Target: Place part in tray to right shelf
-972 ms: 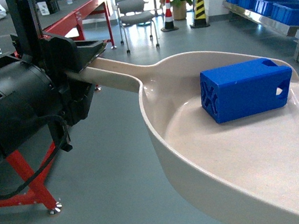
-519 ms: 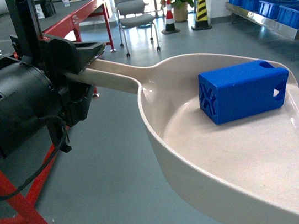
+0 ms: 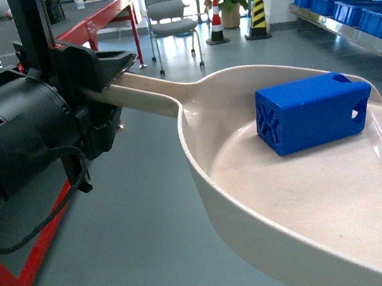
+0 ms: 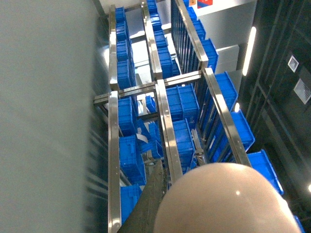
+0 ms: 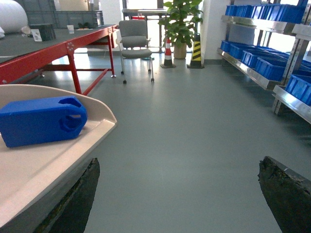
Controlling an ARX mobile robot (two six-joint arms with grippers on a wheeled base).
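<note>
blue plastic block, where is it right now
The boxy blue plastic block lies on its side inside the cream-beige scoop tray, right of centre in the head view.

blue part in tray, left gripper clamping handle

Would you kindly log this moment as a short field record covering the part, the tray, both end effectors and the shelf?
part: bright blue boxy plastic block, lying on its side inside the tray
tray: cream-beige plastic scoop, carried above the grey floor
left end effector: shut on the tray's long flat handle
right end effector: open, holding nothing
shelf: stainless-steel rack with large blue crates, apart at far right
</note>
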